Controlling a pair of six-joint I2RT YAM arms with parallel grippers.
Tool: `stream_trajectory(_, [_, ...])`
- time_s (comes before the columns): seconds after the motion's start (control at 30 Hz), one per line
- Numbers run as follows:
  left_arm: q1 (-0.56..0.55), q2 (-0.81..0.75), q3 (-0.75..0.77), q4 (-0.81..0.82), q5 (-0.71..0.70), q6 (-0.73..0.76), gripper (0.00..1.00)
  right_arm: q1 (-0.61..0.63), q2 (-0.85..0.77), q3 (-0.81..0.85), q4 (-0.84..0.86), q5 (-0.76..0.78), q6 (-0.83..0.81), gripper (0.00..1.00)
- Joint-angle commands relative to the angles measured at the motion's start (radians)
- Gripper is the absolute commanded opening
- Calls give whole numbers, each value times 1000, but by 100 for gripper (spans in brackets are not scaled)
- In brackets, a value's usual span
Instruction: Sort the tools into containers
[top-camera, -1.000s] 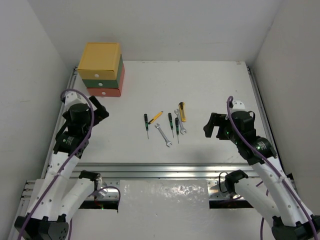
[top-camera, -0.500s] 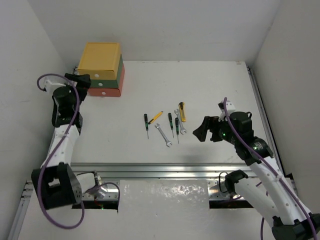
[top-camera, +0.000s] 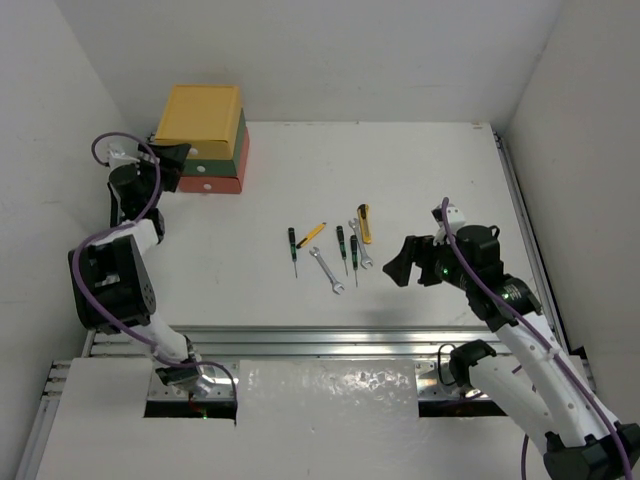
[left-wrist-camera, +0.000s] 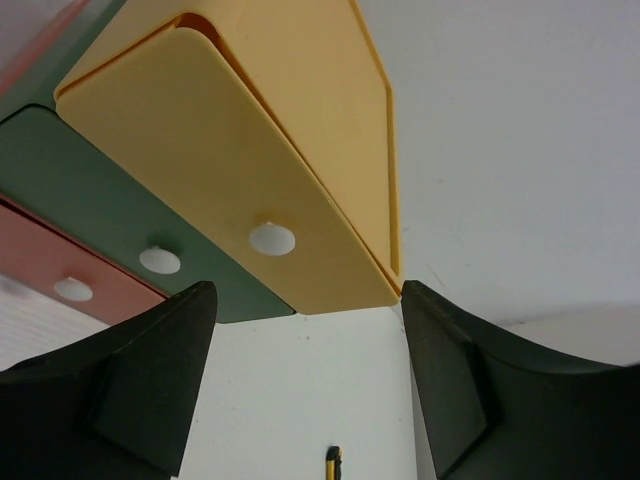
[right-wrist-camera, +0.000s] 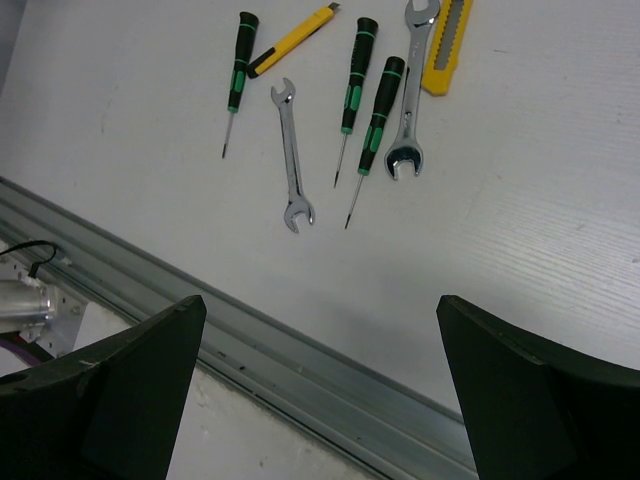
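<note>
The containers are three stacked drawers at the back left: yellow (top-camera: 203, 118) on top, green (top-camera: 200, 166) in the middle, red (top-camera: 212, 184) at the bottom. In the left wrist view the yellow front (left-wrist-camera: 200, 150) and its white knob (left-wrist-camera: 271, 239) are close ahead. My left gripper (top-camera: 170, 158) (left-wrist-camera: 305, 330) is open and empty just before them. The tools lie mid-table: screwdrivers (right-wrist-camera: 237, 60) (right-wrist-camera: 355, 70), wrenches (right-wrist-camera: 290, 150) (right-wrist-camera: 410, 90), a utility knife (right-wrist-camera: 448, 45). My right gripper (top-camera: 400, 268) (right-wrist-camera: 320, 330) hangs open to their right, holding nothing.
An aluminium rail (top-camera: 320, 340) runs along the table's near edge, below the right gripper in its wrist view. White walls close in the table on three sides; the left wall stands right beside the left arm (top-camera: 125, 215).
My left arm has swung back, bringing its gripper to the front of the drawers. The right gripper has shifted a little left toward the tools.
</note>
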Motion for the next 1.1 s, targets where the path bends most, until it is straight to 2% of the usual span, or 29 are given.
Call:
stream_trajectory(0.0, [7,39,54,149,60,-14,71,-1,-3,-6,49,-10,-20,99])
stream_trajectory(0.17, [7,115,97,168,69,-12,70,-1,4,-4,58,-16,-18,99])
stream_trajectory(0.37, [6,177,126,182,69,-12,56,-1,23,-3,61,-21,-20,99])
stream_trajectory(0.63, [6,256,145,246,86,-25,55,-1,36,-1,62,-24,-24,99])
stream_trajectory(0.83, [0,266,171,235,78,-3,44,-1,43,-6,73,-27,-24,99])
stream_trajectory(1.07, [-17,284,189,235,82,-3,42,-3,50,-13,79,-33,-26,99])
